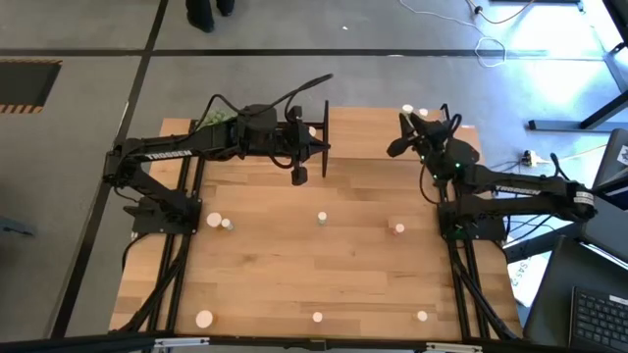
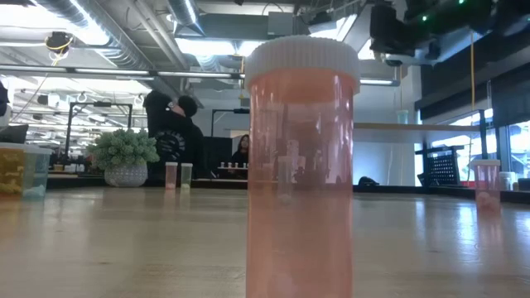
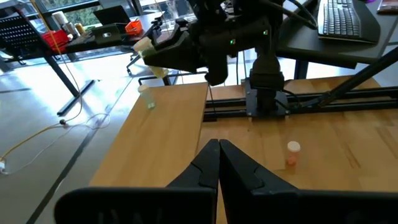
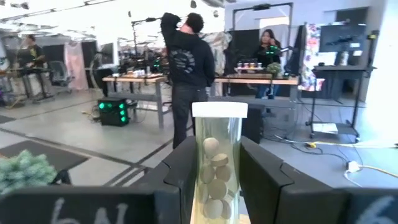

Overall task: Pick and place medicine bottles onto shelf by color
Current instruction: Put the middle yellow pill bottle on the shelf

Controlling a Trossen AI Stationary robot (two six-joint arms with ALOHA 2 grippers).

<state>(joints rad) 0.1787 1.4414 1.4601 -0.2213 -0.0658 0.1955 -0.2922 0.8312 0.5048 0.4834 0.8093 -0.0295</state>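
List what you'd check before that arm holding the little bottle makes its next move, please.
1. Right pincer grips the yellowish bottle: ok, fingers on both sides.
2. Bottle upright, white cap on: ok.
3. Left pincer out of the way: ok, shut, empty, above the table's far middle.
4. Shelf located: ok, raised at the table's far side.
5. Other bottles, such as the pink one, standing clear of the right arm: ok.
6. People away from the table: ok, a person stands well behind.

Open-plan robotics lab or workshop. Beyond the wooden table (image 1: 324,265): concrete floor, exposed ceiling ducts (image 2: 124,33), workbenches (image 4: 143,81) with equipment, people standing (image 4: 186,68), cables on floor (image 3: 56,130)
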